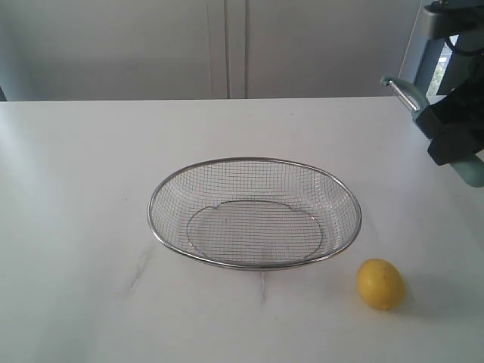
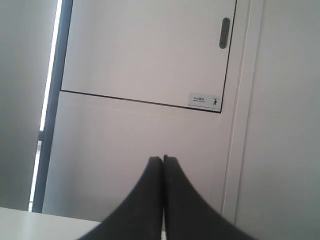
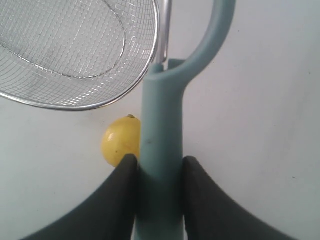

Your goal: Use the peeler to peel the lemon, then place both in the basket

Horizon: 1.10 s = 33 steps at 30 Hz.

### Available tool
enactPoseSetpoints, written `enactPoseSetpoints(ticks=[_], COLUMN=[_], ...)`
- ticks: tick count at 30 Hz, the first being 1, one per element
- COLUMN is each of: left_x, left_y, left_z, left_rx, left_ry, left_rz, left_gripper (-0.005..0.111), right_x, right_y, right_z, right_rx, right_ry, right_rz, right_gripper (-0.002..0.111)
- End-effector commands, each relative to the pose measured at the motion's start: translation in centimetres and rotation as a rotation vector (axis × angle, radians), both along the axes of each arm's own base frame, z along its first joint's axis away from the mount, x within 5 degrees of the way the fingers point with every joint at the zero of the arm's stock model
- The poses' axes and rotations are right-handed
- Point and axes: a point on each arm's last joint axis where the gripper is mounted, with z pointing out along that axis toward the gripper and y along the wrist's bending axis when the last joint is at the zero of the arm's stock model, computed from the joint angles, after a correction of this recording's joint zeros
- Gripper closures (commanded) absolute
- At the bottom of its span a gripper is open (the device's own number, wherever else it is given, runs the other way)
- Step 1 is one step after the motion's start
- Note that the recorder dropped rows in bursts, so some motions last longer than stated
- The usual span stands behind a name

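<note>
The yellow lemon (image 1: 380,283) lies on the white table, right of the silver wire basket (image 1: 255,212) and near its front. High at the right edge my right gripper (image 1: 437,127) is shut on the peeler (image 1: 407,92), whose blade head points toward the back left. In the right wrist view the pale teal peeler (image 3: 161,150) sits between my black fingers (image 3: 122,172), above the lemon (image 3: 121,140) and the basket rim (image 3: 150,70). My left gripper (image 2: 163,159) is shut on nothing and faces a wall; it does not show in the exterior view.
The white table (image 1: 76,227) spreads wide around the basket. A grey panelled wall (image 1: 227,45) runs behind its back edge. Faint dark scuffs (image 1: 140,268) mark the tabletop left of the basket.
</note>
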Motion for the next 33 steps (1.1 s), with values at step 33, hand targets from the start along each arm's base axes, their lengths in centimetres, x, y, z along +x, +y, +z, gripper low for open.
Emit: enactPoseSetpoints(ticks=[33], left_x=[-0.39], left_y=[-0.47], left_z=[0.63], left_rx=[-0.264], left_ry=[-0.094], left_rz=[-0.192], left_gripper=[0.107], right_x=[-0.15], right_y=[-0.01], right_z=[0.11], right_rx=[0.005], right_ry=[-0.005], right_rz=[-0.006], right_gripper=[0.108])
